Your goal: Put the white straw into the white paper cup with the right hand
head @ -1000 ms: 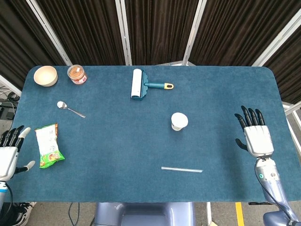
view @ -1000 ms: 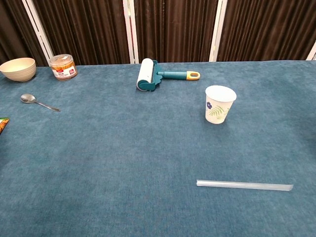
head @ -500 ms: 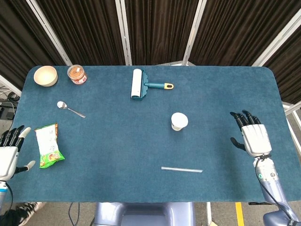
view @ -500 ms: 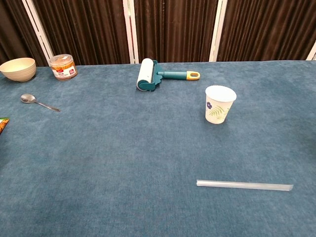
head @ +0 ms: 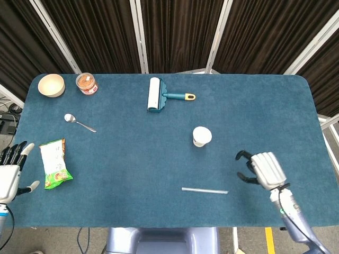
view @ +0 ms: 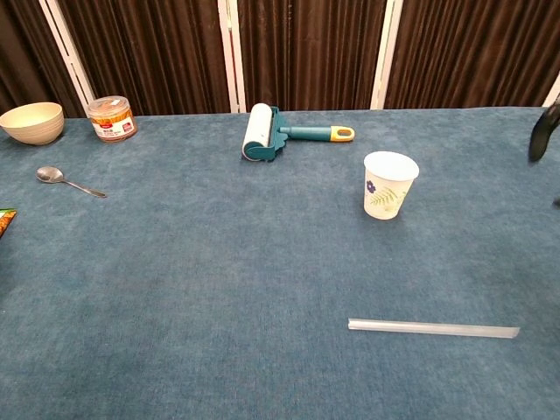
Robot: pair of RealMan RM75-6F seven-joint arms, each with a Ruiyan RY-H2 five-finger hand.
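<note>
The white straw (head: 204,190) lies flat near the table's front edge, also low on the right in the chest view as the straw (view: 433,329). The white paper cup (head: 202,136) with a leaf print stands upright behind it, seen side-on as the cup (view: 389,184). My right hand (head: 260,169) hovers over the table to the right of the straw, back up, fingers bent downward and apart, holding nothing. Only a dark fingertip of the right hand (view: 542,133) shows at the chest view's right edge. My left hand (head: 10,170) rests open off the table's left edge.
A teal lint roller (head: 159,95) lies at the back centre. At the back left stand a cream bowl (head: 51,84) and a snack jar (head: 86,83). A spoon (head: 79,123) and a green snack packet (head: 54,164) lie at the left.
My right hand has moved left and toward the front edge, closing on the straw's right end, and its fingers have tipped downward. The left hand, straw and cup have stayed put.
</note>
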